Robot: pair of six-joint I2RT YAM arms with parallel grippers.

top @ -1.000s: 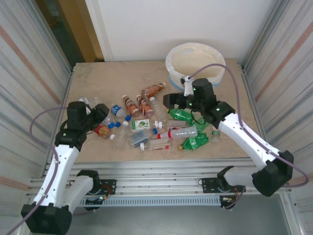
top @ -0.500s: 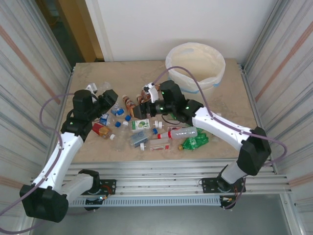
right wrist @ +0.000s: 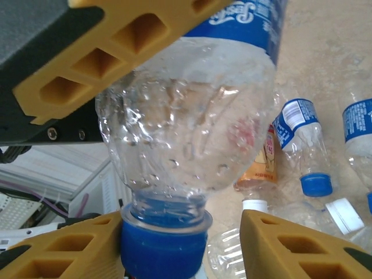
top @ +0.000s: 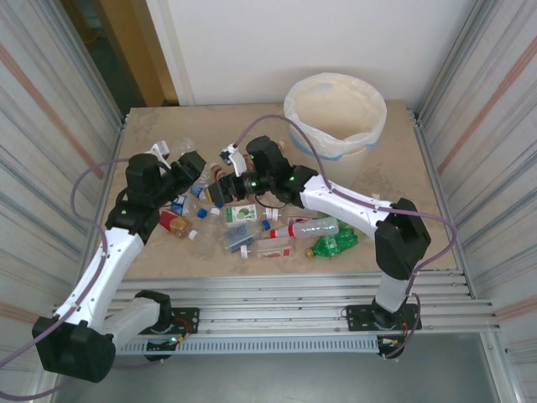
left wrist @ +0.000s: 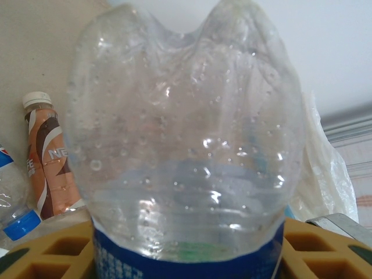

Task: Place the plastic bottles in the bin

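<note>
My left gripper (top: 191, 168) is shut on a clear plastic bottle (top: 200, 174) with a blue label, held above the left side of the table. In the left wrist view the bottle (left wrist: 186, 133) rises base-first between my fingers (left wrist: 52, 250). My right gripper (top: 215, 191) has reached across to the same bottle (right wrist: 186, 116). Its jaws stand on either side of the blue cap (right wrist: 165, 244): the left finger (right wrist: 70, 250) touches it and the right finger stands apart. The cream-white bin (top: 290, 107) is at the back right.
Loose bottles lie mid-table: a green one (top: 336, 243), a clear red-capped one (top: 306, 227), brown ones (top: 249, 186), and blue-capped ones (right wrist: 302, 145) under the right gripper. The right arm stretches across this pile. Metal walls stand on both sides of the table.
The right arm swung left from beside the bin, across the pile, to the left gripper's bottle, and its jaws narrowed around the cap. The left arm raised its bottle slightly.
</note>
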